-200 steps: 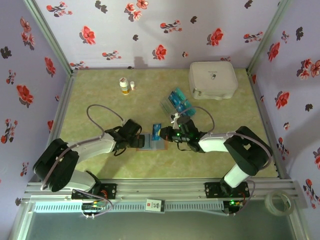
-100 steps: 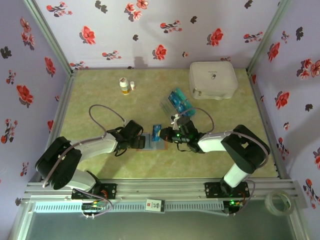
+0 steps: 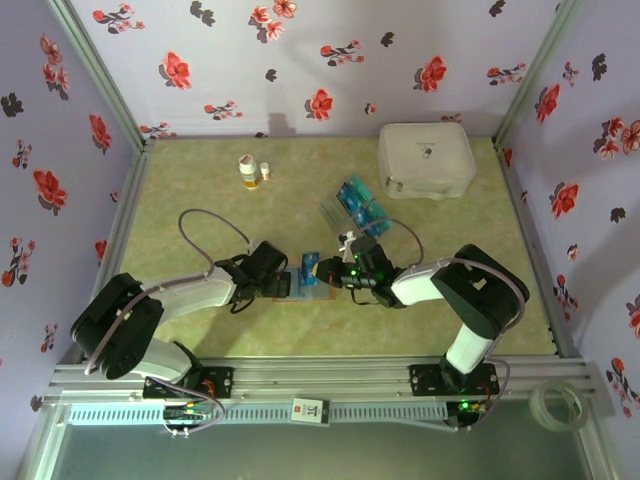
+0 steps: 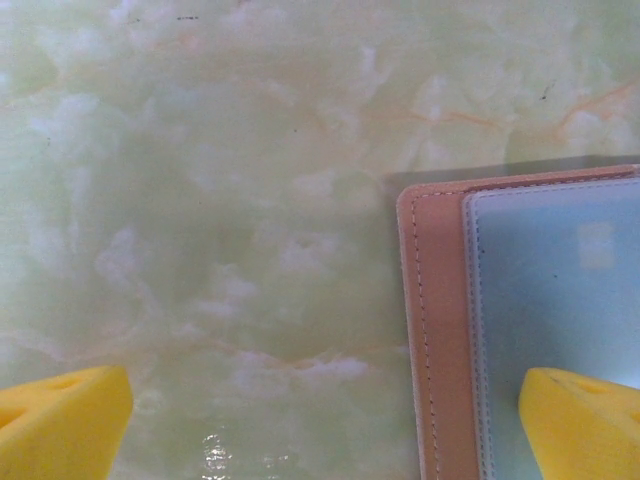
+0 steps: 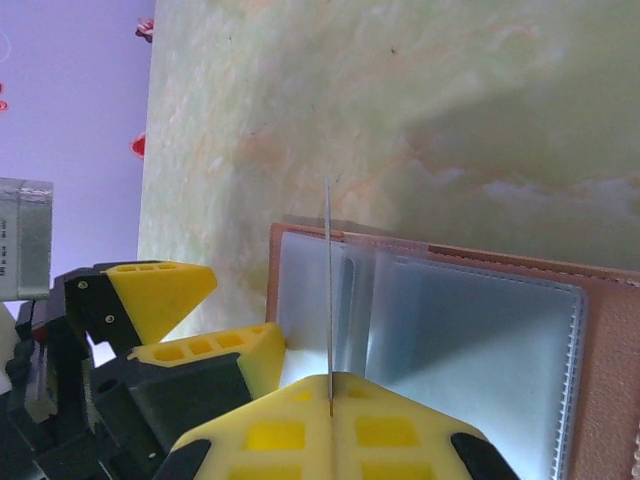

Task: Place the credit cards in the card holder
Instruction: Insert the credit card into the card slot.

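Now the brown card holder (image 3: 312,293) lies open and flat on the green tabletop (image 3: 200,210), a little toward 6 o'clock from the middle. Its clear pockets face up. The right gripper (image 3: 335,271) sits at 3 o'clock from the card holder. It is closed tight on one blue card (image 3: 311,265). In the right wrist view the blue card looks like a thin line, because it is seen from its edge. It sticks out from between the yellow pads and reaches over the open card holder, near a clear pocket. I cannot tell if its tip is inside the pocket. The left gripper (image 3: 288,284) sits at 9 o'clock from the card holder, and it is wide open with nothing in it. In the left wrist view one of its yellow fingers (image 4: 585,425) is over the clear pocket, and the other is over bare tabletop. The other blue cards (image 3: 358,197) lie in a clear tray (image 3: 335,210) at 1 o'clock from the card holder. A big white case (image 3: 425,158) sits farther out at 1 o'clock. Two small bottles (image 3: 250,172) stand at 11 o'clock.
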